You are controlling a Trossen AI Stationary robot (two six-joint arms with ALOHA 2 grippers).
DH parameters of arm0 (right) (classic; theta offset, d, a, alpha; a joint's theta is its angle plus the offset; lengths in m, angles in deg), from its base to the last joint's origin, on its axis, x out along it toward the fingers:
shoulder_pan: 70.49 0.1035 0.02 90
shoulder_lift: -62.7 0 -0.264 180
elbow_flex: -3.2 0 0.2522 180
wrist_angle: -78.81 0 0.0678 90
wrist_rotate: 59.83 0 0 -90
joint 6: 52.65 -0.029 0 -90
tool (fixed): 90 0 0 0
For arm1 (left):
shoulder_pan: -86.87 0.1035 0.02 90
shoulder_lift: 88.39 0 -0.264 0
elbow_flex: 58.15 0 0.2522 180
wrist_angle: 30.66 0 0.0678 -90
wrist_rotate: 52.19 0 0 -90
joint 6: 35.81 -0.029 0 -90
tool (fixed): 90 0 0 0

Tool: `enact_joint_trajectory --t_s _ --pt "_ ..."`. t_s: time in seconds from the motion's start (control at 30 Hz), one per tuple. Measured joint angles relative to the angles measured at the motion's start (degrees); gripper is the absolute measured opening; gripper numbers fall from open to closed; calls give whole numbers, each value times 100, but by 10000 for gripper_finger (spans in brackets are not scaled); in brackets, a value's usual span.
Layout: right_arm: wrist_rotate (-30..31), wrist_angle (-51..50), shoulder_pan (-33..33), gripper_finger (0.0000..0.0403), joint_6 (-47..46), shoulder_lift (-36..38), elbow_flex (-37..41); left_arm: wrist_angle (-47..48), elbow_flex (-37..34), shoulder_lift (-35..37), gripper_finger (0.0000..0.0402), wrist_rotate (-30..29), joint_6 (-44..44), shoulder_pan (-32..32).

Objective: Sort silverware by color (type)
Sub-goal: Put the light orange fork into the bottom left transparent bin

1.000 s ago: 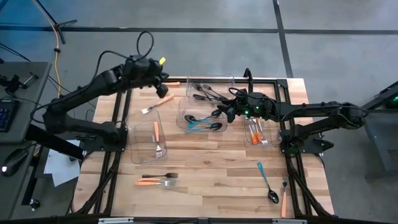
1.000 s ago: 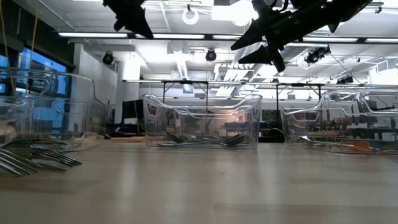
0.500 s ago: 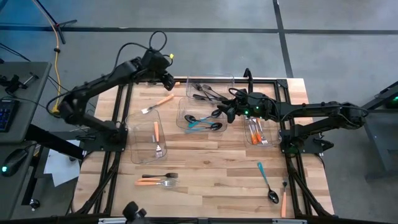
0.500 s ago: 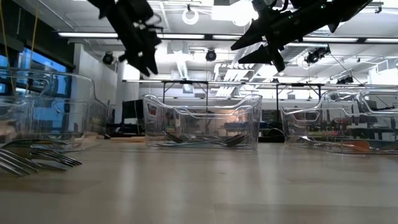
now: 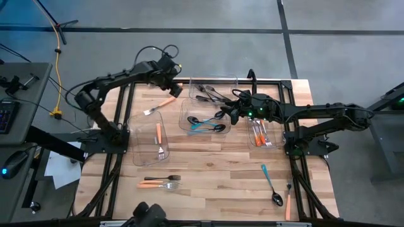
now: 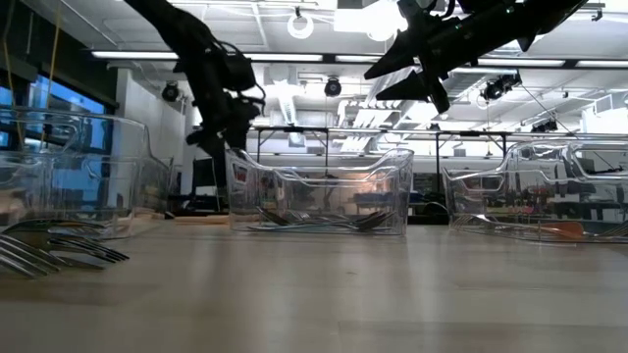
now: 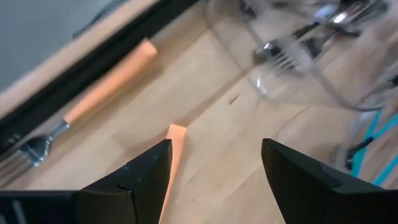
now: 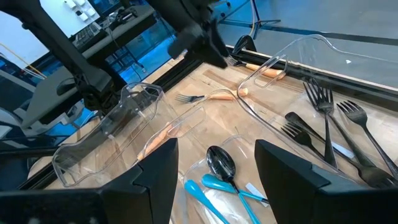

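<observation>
Left gripper (image 5: pixel 175 84) swung rightward along desk's far edge, dropped lower, fingers spread from closed to partly open, holding nothing. Orange-handled fork (image 5: pixel 160 104) lies loose on wood beneath it, near far-left corner, just beside black-fork bin (image 5: pixel 191 83). Second orange fork (image 5: pixel 159 140) inside left bin (image 5: pixel 135 124). Teal and black spoons (image 5: pixel 207 123) in centre bin. Orange cutlery (image 5: pixel 259 134) in right bin. Loose forks (image 5: pixel 159 182) near front-left edge; teal spoon (image 5: pixel 271 183) near front-right corner. Right gripper (image 5: pixel 228 110) hovers over centre bin, jaws open, empty.
</observation>
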Motion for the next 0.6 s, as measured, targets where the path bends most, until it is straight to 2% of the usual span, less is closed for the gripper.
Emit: enact_joint_trajectory --t_s 0.6 --pt "-2 2 0 197 -69 0 0 352 -121 -1455 239 -209 -98 25"
